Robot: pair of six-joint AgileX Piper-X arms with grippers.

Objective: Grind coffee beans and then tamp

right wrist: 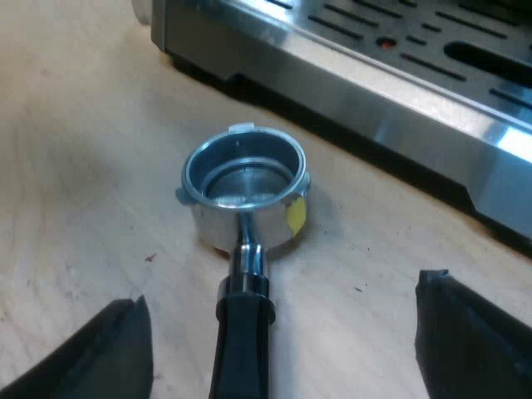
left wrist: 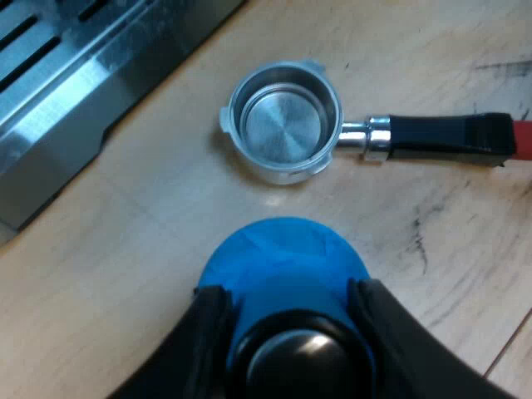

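The left gripper [left wrist: 291, 298] pinches the blue tamper [left wrist: 287, 253] near the empty metal holder [left wrist: 283, 125] — it lies loose on the wooden table [left wrist: 125, 249], beside the machine [left wrist: 66, 83]. The right gripper [right wrist: 284, 299] is spread wide — one finger on either side of the holder's dark handle [right wrist: 241, 332], apart from it.

Pale, scuffed wooden tabletop [left wrist: 125, 274]

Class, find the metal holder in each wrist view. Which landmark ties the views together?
Left wrist view: holder on the table, beyond the blue tamper in the left end effector.
Right wrist view: holder between the open right end effector and the machine's slotted tray.
Shared landmark: that slotted tray.
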